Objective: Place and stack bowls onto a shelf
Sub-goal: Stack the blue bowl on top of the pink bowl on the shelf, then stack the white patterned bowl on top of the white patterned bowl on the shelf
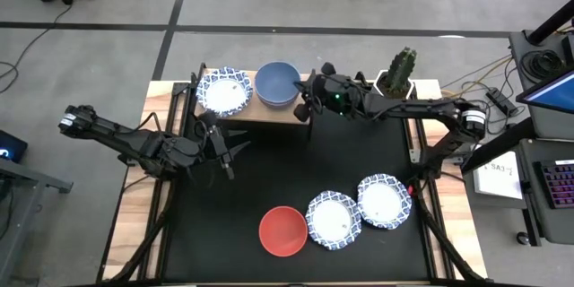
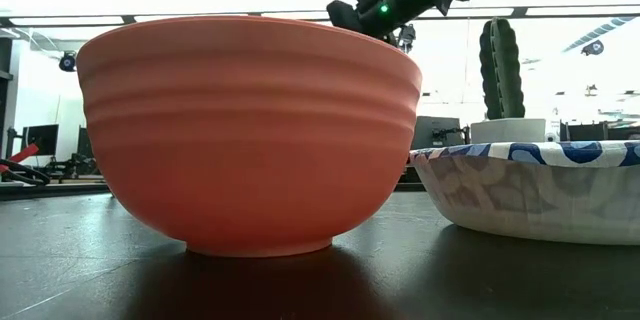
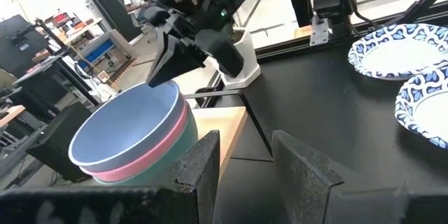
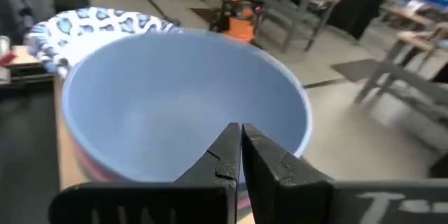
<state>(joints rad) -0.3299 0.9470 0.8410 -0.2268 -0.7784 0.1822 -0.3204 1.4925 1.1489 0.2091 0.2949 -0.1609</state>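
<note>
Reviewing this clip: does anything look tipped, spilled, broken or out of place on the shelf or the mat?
Nothing stands out. The blue-grey bowl sits level, nested on the pink bowl on the shelf. The red bowl and patterned bowls stand upright on the mat.

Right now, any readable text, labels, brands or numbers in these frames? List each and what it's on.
None can be read.
White sheet off the table's right edge, beside the right arm's base: has print, too small to read.
Right gripper: pale marks on the housing below its shut fingers, cut off by the frame and blurred.
Patterned bowls, red bowl, blue-grey bowl, shelf: no lettering visible.
</note>
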